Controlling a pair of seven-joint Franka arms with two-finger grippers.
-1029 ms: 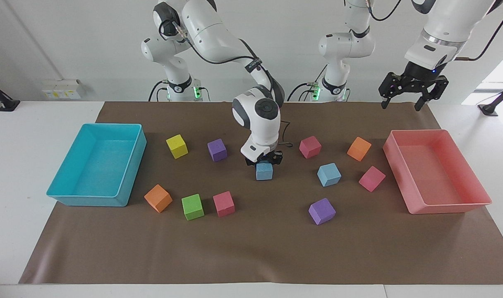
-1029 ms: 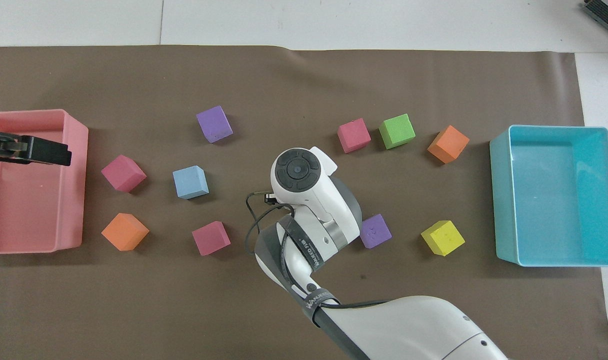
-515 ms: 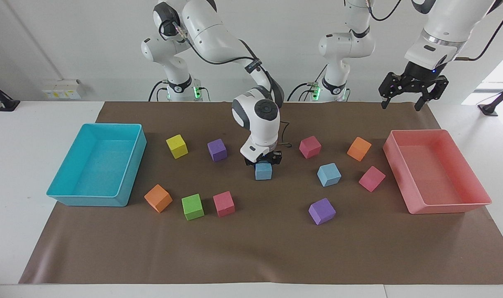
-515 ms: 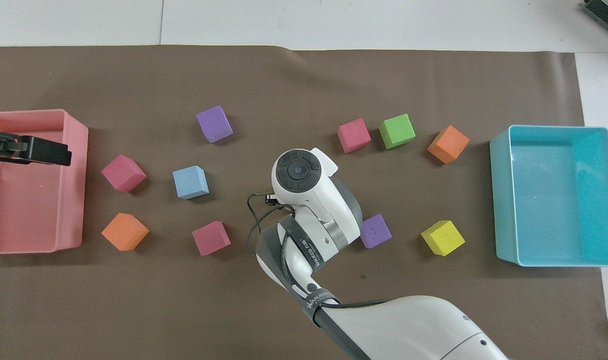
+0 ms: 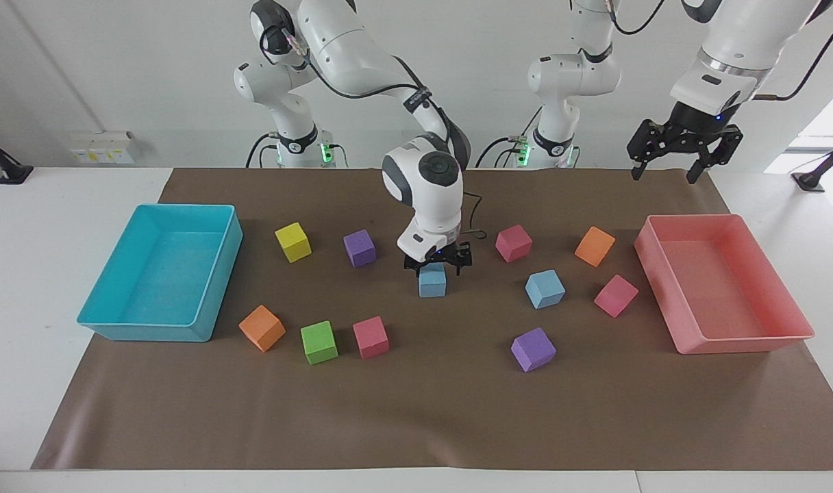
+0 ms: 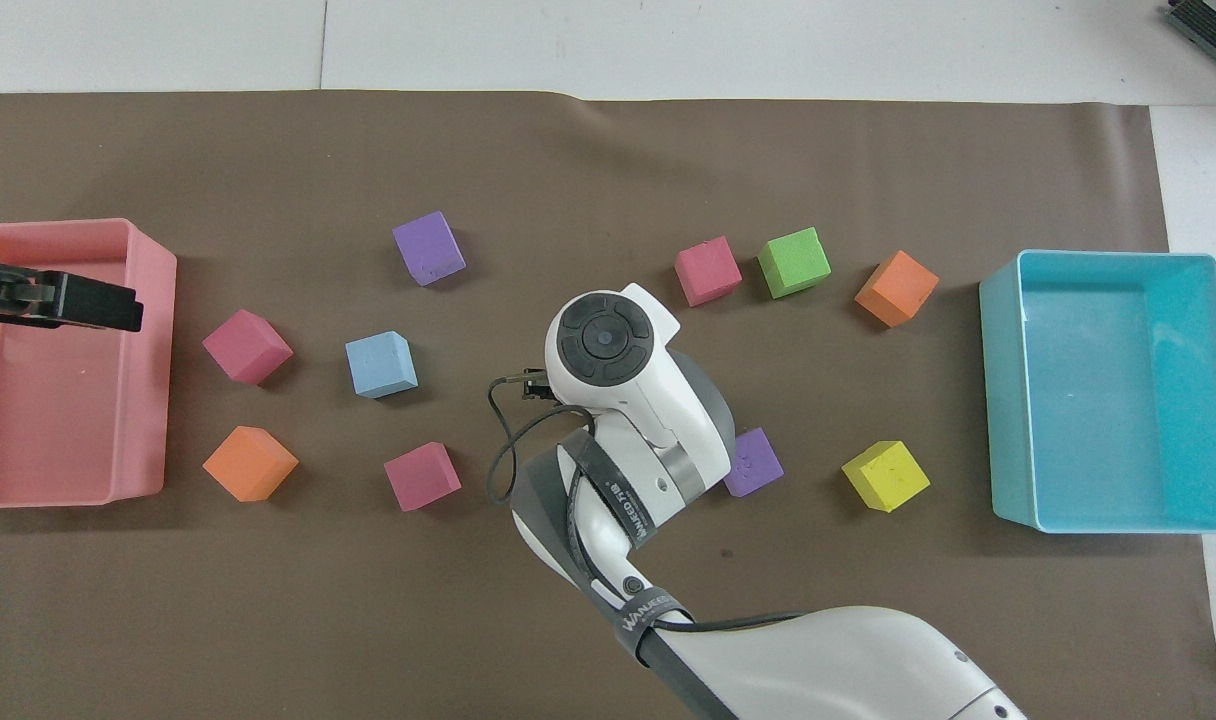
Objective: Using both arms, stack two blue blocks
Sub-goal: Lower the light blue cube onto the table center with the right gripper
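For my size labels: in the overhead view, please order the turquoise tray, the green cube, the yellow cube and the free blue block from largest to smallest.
1. turquoise tray, clearly largest.
2. green cube, yellow cube and blue block: they look alike in size, so I do not rank them.

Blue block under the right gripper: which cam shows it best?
Facing view. The blue block is fully visible there, with the right gripper down on its top. In the overhead view the right arm's wrist covers both, so nothing of that block shows; only the other blue block is visible.
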